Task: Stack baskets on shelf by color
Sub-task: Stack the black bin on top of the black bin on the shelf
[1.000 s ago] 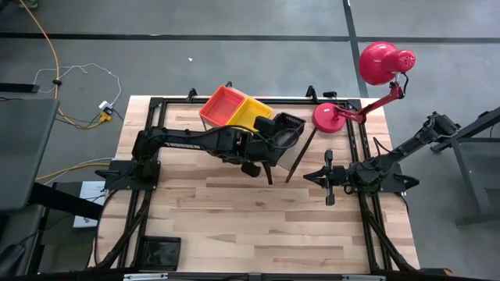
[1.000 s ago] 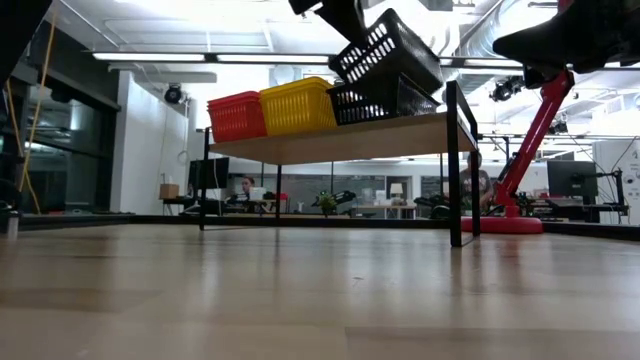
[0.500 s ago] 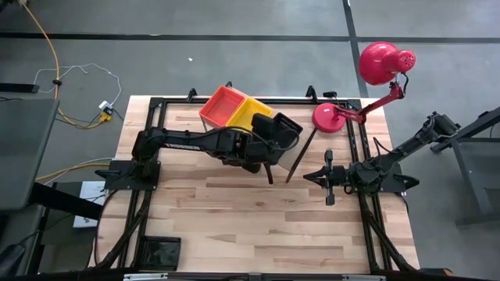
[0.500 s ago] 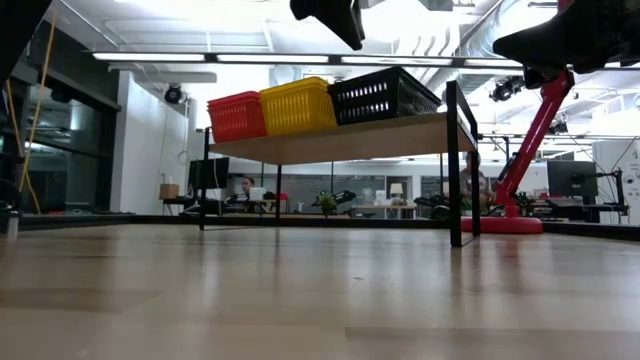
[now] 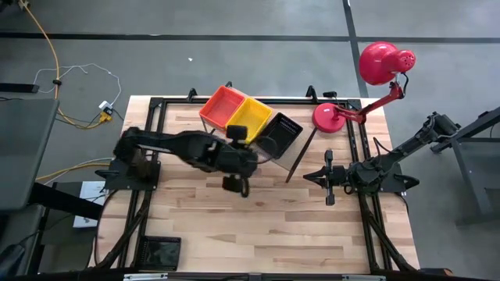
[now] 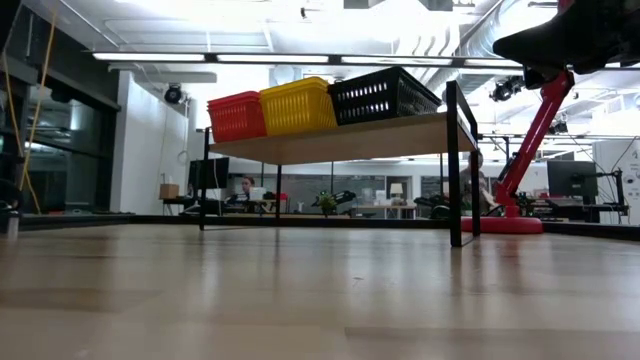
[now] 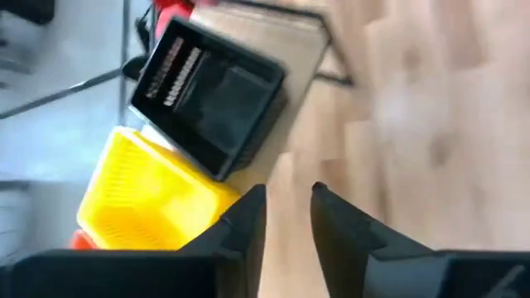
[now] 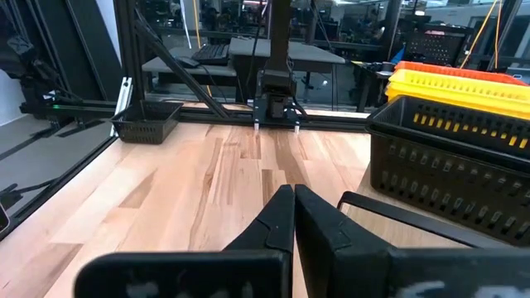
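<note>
Standing in a row on the shelf (image 6: 340,138): orange-red basket (image 6: 236,116), yellow basket (image 6: 297,105) and black basket (image 6: 381,95), touching side by side, upright and level in the low view. Same order confirmed from above: orange-red basket (image 5: 223,105) at one end, yellow (image 5: 250,115) in the middle, black (image 5: 281,129) at the end nearer the red desk lamp (image 5: 367,82). Whether each colour is a single basket or several nested cannot be told from these views. One further dark basket (image 5: 162,251) noted at the near left corner of the table (image 5: 312,226), well apart from the shelf; also visible in the right wrist view (image 8: 149,126). Judged therefore: bulk of the task done, with possibly that one black basket left to fetch and stack on the black one. Left pincer (image 7: 287,217) found over bare table just in front of the shelf, empty, fingers a small way apart, pinching nothing. Right pincer (image 8: 293,217) parked well above the right side of the table, fingers pressed together, empty. No basket tilted, overhanging or on the floor as far as visible.
</note>
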